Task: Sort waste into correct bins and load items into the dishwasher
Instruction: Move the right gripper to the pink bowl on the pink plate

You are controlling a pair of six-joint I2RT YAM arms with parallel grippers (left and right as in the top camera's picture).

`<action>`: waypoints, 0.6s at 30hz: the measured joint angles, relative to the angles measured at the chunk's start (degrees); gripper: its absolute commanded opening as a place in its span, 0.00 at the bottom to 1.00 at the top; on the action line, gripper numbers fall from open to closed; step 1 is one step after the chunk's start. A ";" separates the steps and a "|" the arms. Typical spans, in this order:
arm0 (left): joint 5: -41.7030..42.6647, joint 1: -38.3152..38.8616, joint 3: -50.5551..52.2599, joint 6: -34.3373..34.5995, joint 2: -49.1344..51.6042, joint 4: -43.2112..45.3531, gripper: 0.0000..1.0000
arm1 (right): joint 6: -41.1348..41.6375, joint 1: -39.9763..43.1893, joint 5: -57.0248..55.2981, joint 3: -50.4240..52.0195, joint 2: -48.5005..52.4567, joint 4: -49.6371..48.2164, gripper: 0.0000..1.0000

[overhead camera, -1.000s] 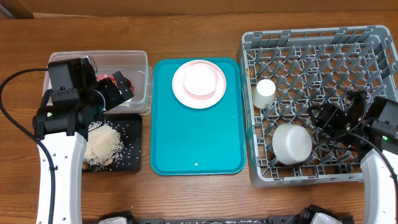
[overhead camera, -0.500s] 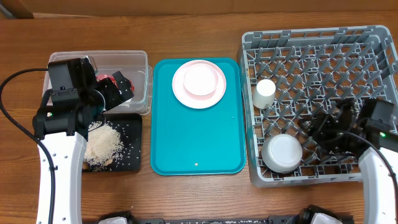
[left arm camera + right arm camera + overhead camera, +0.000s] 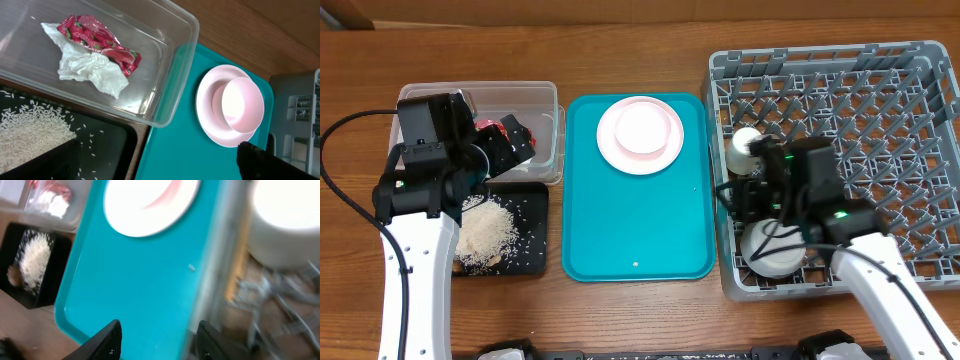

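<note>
The red wrapper (image 3: 100, 40) and white napkin (image 3: 90, 72) lie in the clear tub (image 3: 170, 95). Rice (image 3: 485, 232) with a brown scrap (image 3: 12, 275) lies in the black tray (image 3: 535, 200). A pink plate (image 3: 640, 135) with a smaller pink dish on it sits on the teal tray's far end. The white cup (image 3: 745, 145) and white bowl (image 3: 770, 250) sit in the grey rack (image 3: 840, 80) at its left side. My left gripper (image 3: 510, 140) is open and empty above the tub and black tray. My right gripper (image 3: 160, 330) is open and empty above the rack's left edge.
The teal tray (image 3: 635, 220) lies between the bins and the rack, with a few specks on it. The wooden table (image 3: 620, 310) shows in front. My right arm lies across the rack's front part.
My right arm has swung left from the rack's right side to its left edge. The bowl shifted a little toward the rack's front left. My left arm has not moved.
</note>
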State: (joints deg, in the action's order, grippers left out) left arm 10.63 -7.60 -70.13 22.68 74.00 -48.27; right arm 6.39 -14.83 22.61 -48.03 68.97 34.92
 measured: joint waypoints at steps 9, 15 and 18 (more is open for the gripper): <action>0.02 0.00 0.00 -0.02 0.00 0.00 1.00 | 4.76 -13.55 -14.82 -6.16 3.06 -0.44 0.56; -0.09 0.00 0.00 0.00 0.00 0.02 1.00 | 5.40 -14.45 -17.86 -27.36 14.78 14.80 0.56; -0.11 0.00 0.00 0.00 0.00 0.00 1.00 | 5.44 -14.56 -18.45 -37.88 21.27 19.61 0.56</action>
State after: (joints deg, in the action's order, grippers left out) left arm 10.52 -7.60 -70.13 22.68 74.00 -48.27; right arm 11.84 -29.39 4.16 -85.91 90.24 54.52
